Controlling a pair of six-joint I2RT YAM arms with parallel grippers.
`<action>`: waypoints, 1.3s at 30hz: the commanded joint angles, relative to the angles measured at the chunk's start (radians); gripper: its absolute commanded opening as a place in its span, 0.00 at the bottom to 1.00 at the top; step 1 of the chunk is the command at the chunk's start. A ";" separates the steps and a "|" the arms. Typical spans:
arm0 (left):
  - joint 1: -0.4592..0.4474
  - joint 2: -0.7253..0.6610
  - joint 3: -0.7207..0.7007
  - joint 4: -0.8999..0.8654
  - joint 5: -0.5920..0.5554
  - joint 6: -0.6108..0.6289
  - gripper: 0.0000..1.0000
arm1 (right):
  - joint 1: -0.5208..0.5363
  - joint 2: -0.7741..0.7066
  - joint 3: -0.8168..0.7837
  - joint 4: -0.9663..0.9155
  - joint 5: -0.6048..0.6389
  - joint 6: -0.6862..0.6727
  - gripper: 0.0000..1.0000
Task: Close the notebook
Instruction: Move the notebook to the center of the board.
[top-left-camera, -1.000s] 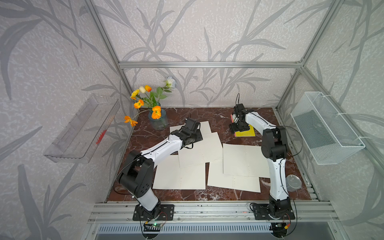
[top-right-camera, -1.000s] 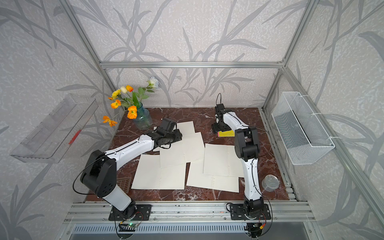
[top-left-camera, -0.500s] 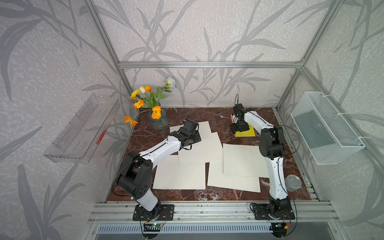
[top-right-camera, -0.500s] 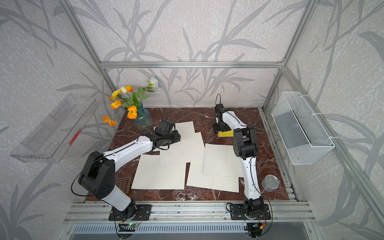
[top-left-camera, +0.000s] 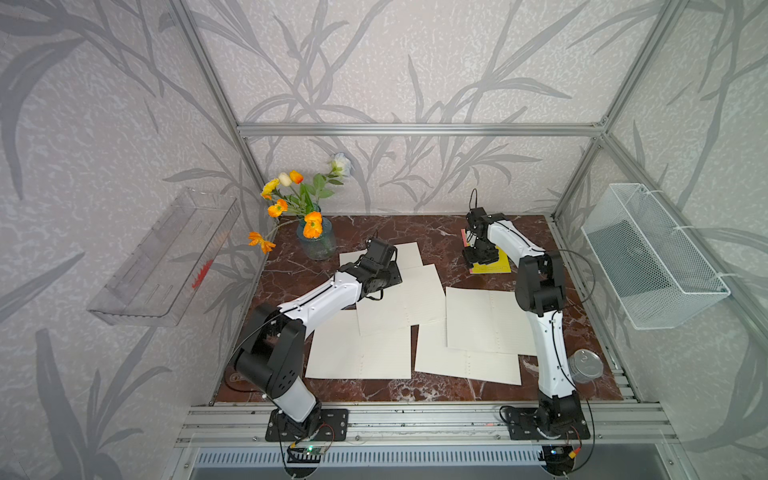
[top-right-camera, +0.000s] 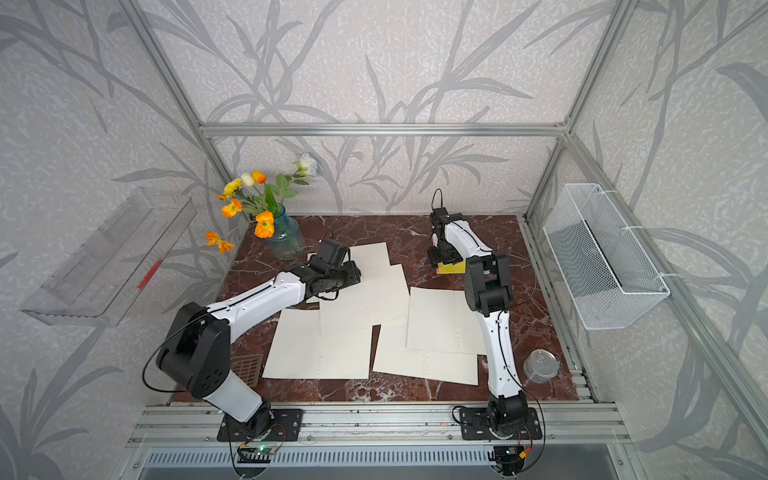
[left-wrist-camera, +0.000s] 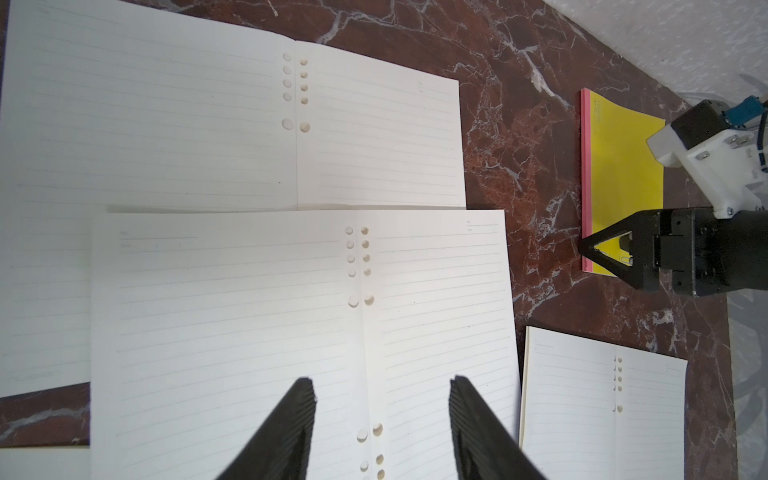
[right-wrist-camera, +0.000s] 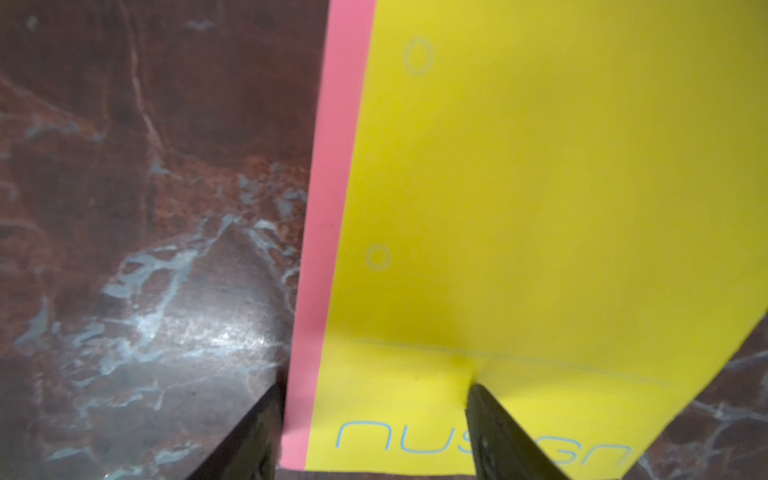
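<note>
Leftmost, a clear tray hangs on the wall, out of the work, and a vase of orange flowers stands in the table's far corner, likely as mere decoration. Next, the left gripper hovers over open lined notebooks with its jaws apart and empty. The notebooks overlap across the middle, probably as clutter around the real target. Further right, another notebook lies flat near the back edge, yellow cover up with a pink strip along one side, so it looks shut or nearly so. The right gripper straddles that pink edge, one finger over the table, one on the cover; whether it pinches or merely presses, I cannot tell. A tin sits near the front, and a wire basket hangs on the right wall. The table is red-brown marble, boxed by a metal frame and leaf-patterned grey wallpaper.
</note>
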 joint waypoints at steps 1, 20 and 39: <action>0.004 -0.040 -0.011 -0.004 -0.008 -0.008 0.54 | -0.029 0.045 0.027 -0.060 -0.007 0.022 0.68; 0.006 -0.060 -0.025 -0.015 -0.006 -0.009 0.53 | -0.130 0.108 0.118 -0.115 -0.058 0.070 0.66; 0.008 -0.080 -0.028 -0.041 -0.015 -0.003 0.53 | -0.204 0.190 0.258 -0.169 -0.049 0.063 0.66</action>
